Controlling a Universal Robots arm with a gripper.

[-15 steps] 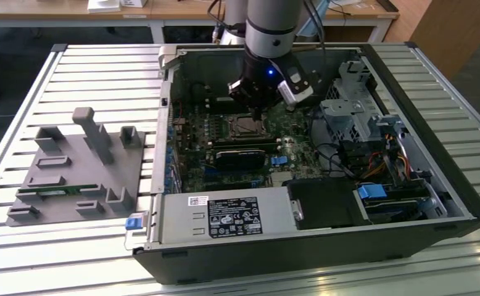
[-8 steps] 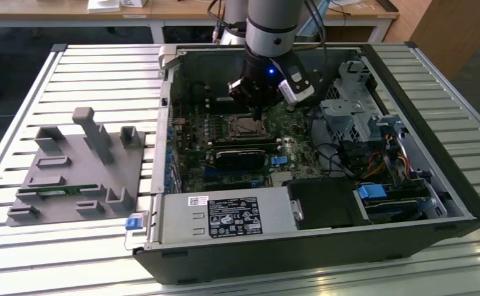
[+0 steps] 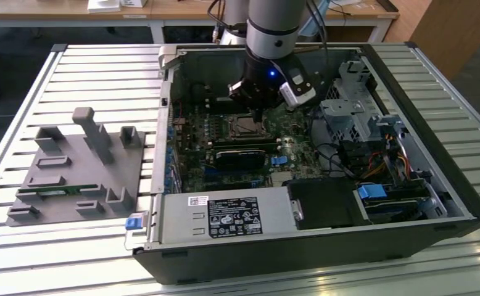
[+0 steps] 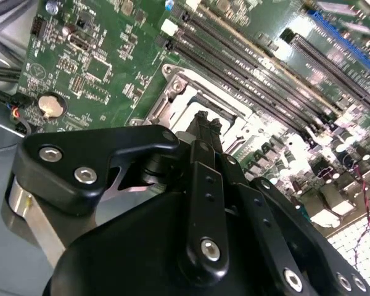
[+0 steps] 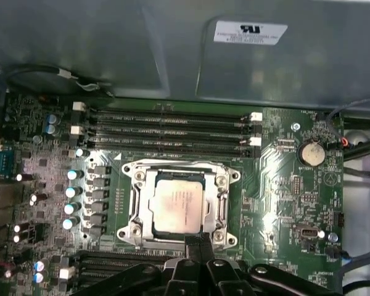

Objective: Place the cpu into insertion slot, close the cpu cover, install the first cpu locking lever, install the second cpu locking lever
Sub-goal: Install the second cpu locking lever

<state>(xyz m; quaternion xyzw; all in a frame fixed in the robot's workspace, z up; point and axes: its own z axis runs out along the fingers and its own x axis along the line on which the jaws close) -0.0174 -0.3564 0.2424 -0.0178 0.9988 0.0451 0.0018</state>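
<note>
The gripper hangs inside the open computer case, just above the motherboard and at the right-hand side of the CPU socket in the exterior view. In the first wrist view its black fingertips sit pressed together with no gap between them and nothing held, their tip at the edge of the socket frame. In the second wrist view the same narrow fingers reach down onto the socket, their tip over its opening.

The cpu lies flat in the socket, its dull silver top facing up and level. The cpu cover is down around it, a silver frame with the chip showing through its open middle; in the exterior view the socket appears as a small square near the middle of the board. I cannot tell from these views whether either locking lever is latched.

Beyond the socket, a bank of long black memory slots runs parallel to one of its sides, and a round coin battery sits off to one corner of the board.

To the exterior view's left of the case, well apart on the slatted table, stands a grey fixture with upright posts
</note>
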